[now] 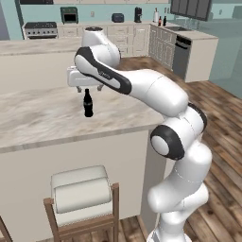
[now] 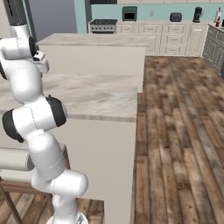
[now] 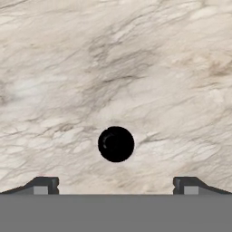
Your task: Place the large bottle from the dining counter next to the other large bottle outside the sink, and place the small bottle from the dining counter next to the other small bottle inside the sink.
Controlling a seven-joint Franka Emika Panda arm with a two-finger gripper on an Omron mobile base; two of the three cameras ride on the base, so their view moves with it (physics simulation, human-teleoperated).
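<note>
The small bottle [image 1: 88,105], black with a thin neck, stands upright on the beige marble dining counter [image 1: 42,118]. My gripper [image 1: 89,89] hovers straight above its cap, pointing down, jaws open and wide apart. From the hand view the small bottle [image 3: 116,144] is a black disc on the dining counter [image 3: 113,68], centred just ahead of my gripper [image 3: 116,186], with the fingertips [image 3: 45,185] well clear on both sides. Far back, a red-labelled large bottle [image 1: 159,21] and a dark bottle [image 1: 164,21] stand by the sink [image 1: 178,28].
A cushioned wooden stool [image 1: 80,194] stands below the counter's near edge. Behind the dining counter is a second island [image 1: 38,47], then the stove [image 1: 40,29] and wall cabinets. Open wooden floor [image 2: 183,131] lies to the right.
</note>
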